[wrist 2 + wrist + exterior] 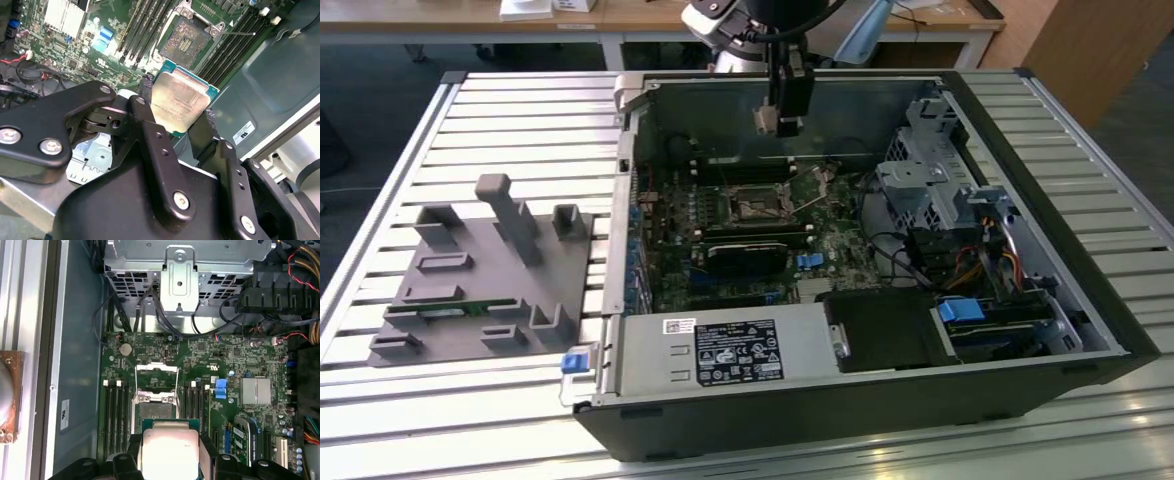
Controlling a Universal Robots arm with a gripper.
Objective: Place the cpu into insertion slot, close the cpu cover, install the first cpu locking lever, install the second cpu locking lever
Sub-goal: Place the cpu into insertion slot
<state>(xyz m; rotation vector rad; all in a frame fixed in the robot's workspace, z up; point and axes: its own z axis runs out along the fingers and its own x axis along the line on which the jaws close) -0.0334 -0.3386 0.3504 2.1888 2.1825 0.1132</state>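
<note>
**Claw (176,101) pinching the cpu (181,100) over a bare slot**

Over the open computer case (854,415), well above the motherboard (200,355), the claw grips the cpu by two opposite edges. The insertion slot (156,409) lies uncovered beneath, with the cpu cover (156,371) swung open beside it. My worry is that a skewed or off-centre descent could crush the slot's contacts or snag the cover.

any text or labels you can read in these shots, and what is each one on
No text can be read with certainty.
Black label on the metal box, exterior view: print too small.
White sticker on the case wall, second wrist view: blurred.
Top of the cpu, held in the gripper: faint marks, unreadable.
</note>
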